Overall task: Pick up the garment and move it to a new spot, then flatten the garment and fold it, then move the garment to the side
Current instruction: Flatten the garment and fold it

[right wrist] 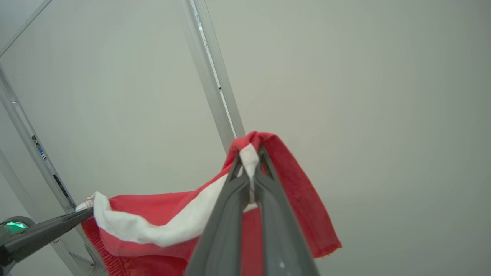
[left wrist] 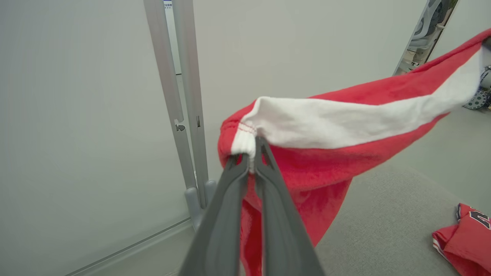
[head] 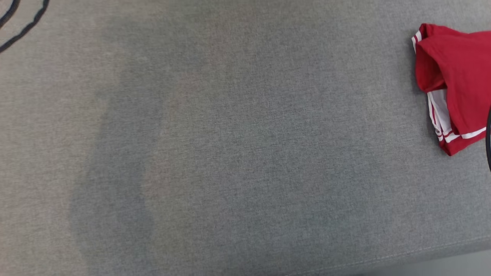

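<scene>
Left gripper (left wrist: 251,153) and right gripper (right wrist: 250,153), jaws clamped on the garment (left wrist: 326,126), hold it stretched above the counter (head: 230,153); placing, flattening, folding and setting aside look undone.

Head camera looks steeply down, close on the grey surface (head: 230,153), folded red jersey (head: 456,76) at 3 o'clock; left wrist camera shares it at 4 o'clock. Both wrist cameras face pale walls (right wrist: 383,115), sharing the held garment (left wrist: 345,122) close-up
</scene>
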Robot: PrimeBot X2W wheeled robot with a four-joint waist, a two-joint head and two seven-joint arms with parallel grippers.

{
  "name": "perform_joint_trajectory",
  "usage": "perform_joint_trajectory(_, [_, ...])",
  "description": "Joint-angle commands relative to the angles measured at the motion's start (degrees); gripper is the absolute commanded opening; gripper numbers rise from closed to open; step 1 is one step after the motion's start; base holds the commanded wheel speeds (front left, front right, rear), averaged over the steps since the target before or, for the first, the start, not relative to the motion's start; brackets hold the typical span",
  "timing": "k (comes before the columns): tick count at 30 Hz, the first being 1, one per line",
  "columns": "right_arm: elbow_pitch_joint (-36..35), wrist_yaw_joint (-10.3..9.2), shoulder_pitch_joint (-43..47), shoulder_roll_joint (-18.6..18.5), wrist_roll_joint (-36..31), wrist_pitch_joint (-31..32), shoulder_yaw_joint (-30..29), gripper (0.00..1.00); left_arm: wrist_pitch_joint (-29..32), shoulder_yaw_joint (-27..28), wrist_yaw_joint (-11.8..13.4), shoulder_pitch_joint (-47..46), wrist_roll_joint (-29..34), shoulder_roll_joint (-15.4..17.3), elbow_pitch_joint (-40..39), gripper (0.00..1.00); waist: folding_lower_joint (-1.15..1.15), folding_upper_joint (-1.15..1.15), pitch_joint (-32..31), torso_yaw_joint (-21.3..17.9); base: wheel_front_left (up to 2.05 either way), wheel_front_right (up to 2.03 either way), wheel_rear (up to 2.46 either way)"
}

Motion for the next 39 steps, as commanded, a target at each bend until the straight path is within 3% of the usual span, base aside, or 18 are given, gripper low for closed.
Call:
perform_joint_trajectory(1, [0.6,-0.01,-0.05,0.27,-0.27,-0.52,1.21,0.0,-1.8,-0.93,-0.17,-1.26,0.09,0.55,0.94,0.0,-0.01,0.0,2.48,-2.17,0.0,0.0,0.0])
perform_joint_trajectory(5, [1.12,-0.01,2.54,0.43,1.5,-1.73,4.32,0.0,-5.8,-6.77,-0.17,-0.78,-0.36,0.97,2.94,0.0,-0.01,0.0,3.6,-2.81,0.0,0.0,0.0])
perform_joint_trajectory(10, [-1.26,-0.01,8.03,-1.21,5.03,-2.66,8.43,0.0,-7.77,-17.72,-0.14,2.95,-2.48,4.5,0.45,0.0,-0.01,0.0,2.9,-2.76,0.0,0.0,0.0])
perform_joint_trajectory(19, [-6.06,-0.01,22.85,-4.31,8.11,-1.61,21.93,0.0,-8.12,-27.11,-0.08,16.58,-13.73,9.37,-4.49,0.0,-0.01,0.0,-6.93,-2.82,0.0,0.0,0.0])
perform_joint_trajectory(29, [-14.71,-0.01,38.86,-13.75,13.43,6.53,34.64,0.0,0.29,-33.43,-0.08,36.12,-25.89,15.81,-15.07,0.0,-0.01,0.0,-20.37,-1.82,0.0,0.0,0.0])
perform_joint_trajectory(34, [-18.71,-0.02,44.4,-19.04,16.13,12.72,37.59,0.0,5.99,-35.03,0.02,43.42,-30.18,19.02,-21.32,0.0,-0.01,0.0,-24.85,-1.47,0.0,0.0,0.0])
perform_joint_trajectory(39, [-24.75,-0.01,49.29,-26.0,18.89,19.56,38.54,0.0,13.05,-35.75,1.9,48.57,-34.78,22.61,-30.33,0.0,-0.01,0.0,-26.82,-0.65,0.0,0.0,0.0])
